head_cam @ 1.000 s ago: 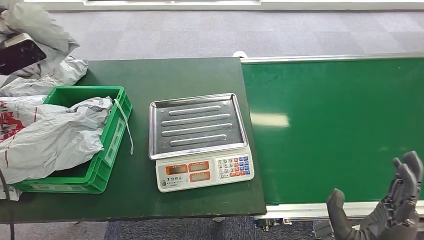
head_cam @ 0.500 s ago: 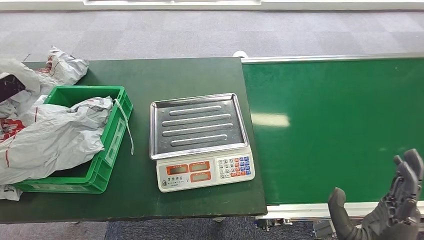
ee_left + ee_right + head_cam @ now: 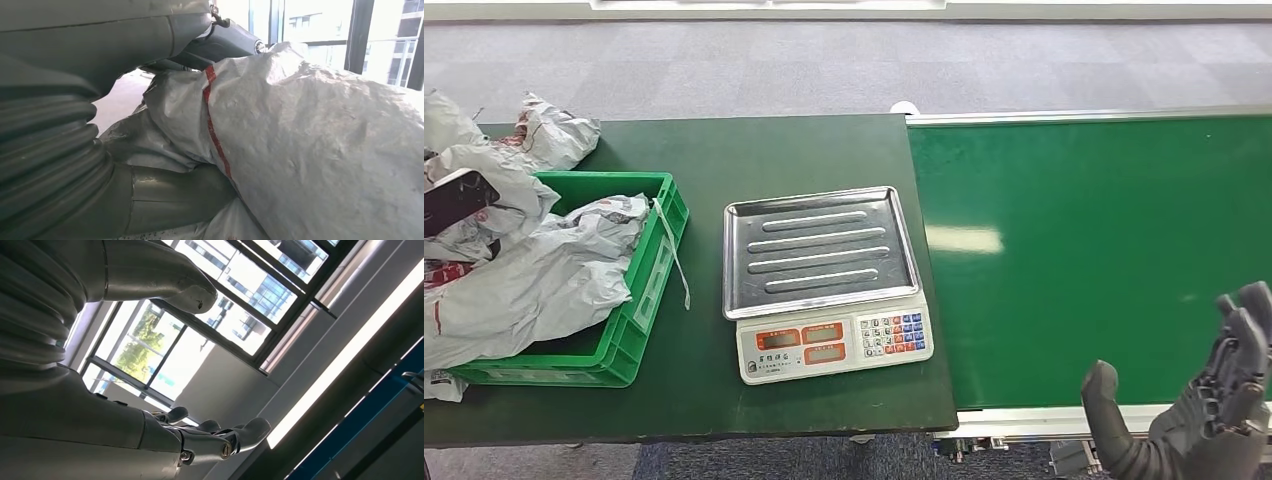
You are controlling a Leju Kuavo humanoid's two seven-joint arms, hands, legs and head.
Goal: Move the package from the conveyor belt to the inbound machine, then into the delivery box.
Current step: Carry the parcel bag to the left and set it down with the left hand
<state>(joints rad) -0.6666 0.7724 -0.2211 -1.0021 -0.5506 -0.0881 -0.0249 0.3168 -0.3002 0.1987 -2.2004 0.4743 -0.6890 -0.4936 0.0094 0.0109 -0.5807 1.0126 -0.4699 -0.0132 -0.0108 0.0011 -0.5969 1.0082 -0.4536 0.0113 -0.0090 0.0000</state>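
Observation:
My left hand [image 3: 454, 200] grips a crumpled grey package [image 3: 499, 185] with a red stripe, low over the far left end of the green delivery box [image 3: 659, 250]. In the left wrist view the thumb and fingers [image 3: 165, 200] wrap the package [image 3: 325, 150]. My right hand [image 3: 1214, 410] is open, fingers spread and pointing up, at the near edge of the green conveyor belt [image 3: 1084, 250], with nothing in it; the right wrist view shows the same spread hand [image 3: 150, 430]. The inbound machine [image 3: 824, 345], a scale with a bare steel tray, stands between box and belt.
Another grey bag [image 3: 544, 280] lies in the box and spills over its left side. A further bag [image 3: 554, 135] rests on the dark green table [image 3: 754, 150] behind the box. A white strap hangs over the box's right wall.
My left hand has come down from the upper left with the package, now lower and closer over the box. The right hand has shifted only slightly.

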